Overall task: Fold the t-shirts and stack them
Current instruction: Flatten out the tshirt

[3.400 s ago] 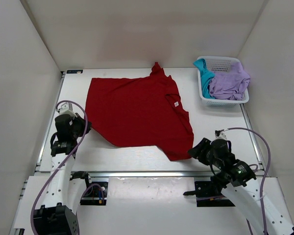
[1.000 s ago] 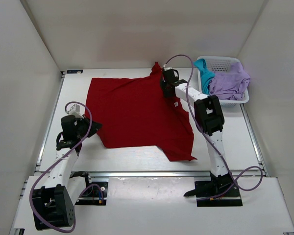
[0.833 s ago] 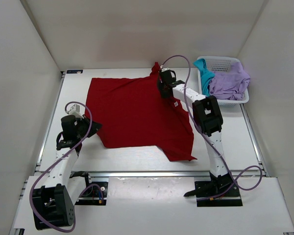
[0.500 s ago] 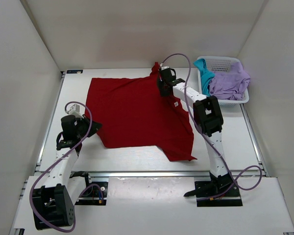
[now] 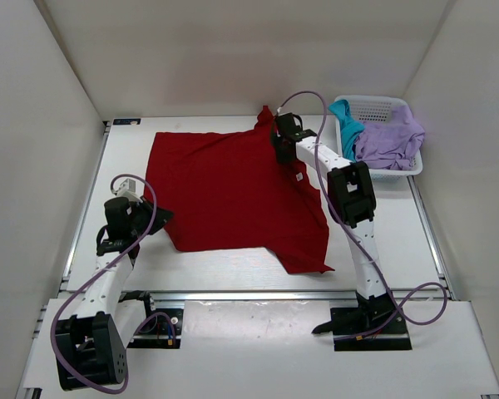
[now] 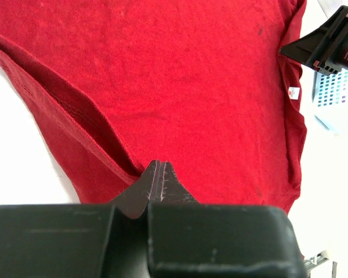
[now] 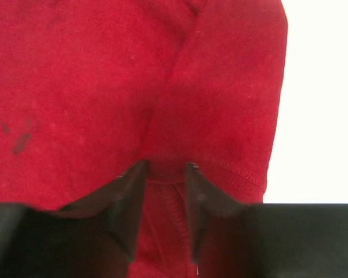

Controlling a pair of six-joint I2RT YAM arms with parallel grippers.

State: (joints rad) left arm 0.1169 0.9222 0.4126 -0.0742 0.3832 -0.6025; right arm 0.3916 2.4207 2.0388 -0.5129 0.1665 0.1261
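Red across the middle of the white table [image 5: 224, 268]: the deep red short-sleeved fabric t-shirt [image 5: 233, 187] lies spread nearly flat, one sleeve pointing to the far side, its white neck label [image 5: 299, 176] showing toward the right. Left gripper [image 6: 156, 169] sits at the shirt's near-left corner, fingers pressed tight together and pinching the hem, where a ridge of cloth rises to meet them. Right gripper [image 7: 164, 174], arm stretched long, is down on the far-right part of the shirt, jaws partly apart and astride a raised fold of red cloth. Over at the far right, the white plastic mesh basket [image 5: 382, 173] holds the teal-turquoise shirt [image 5: 347, 125] and the pale lavender shirt [image 5: 388, 139], crumpled side by side.
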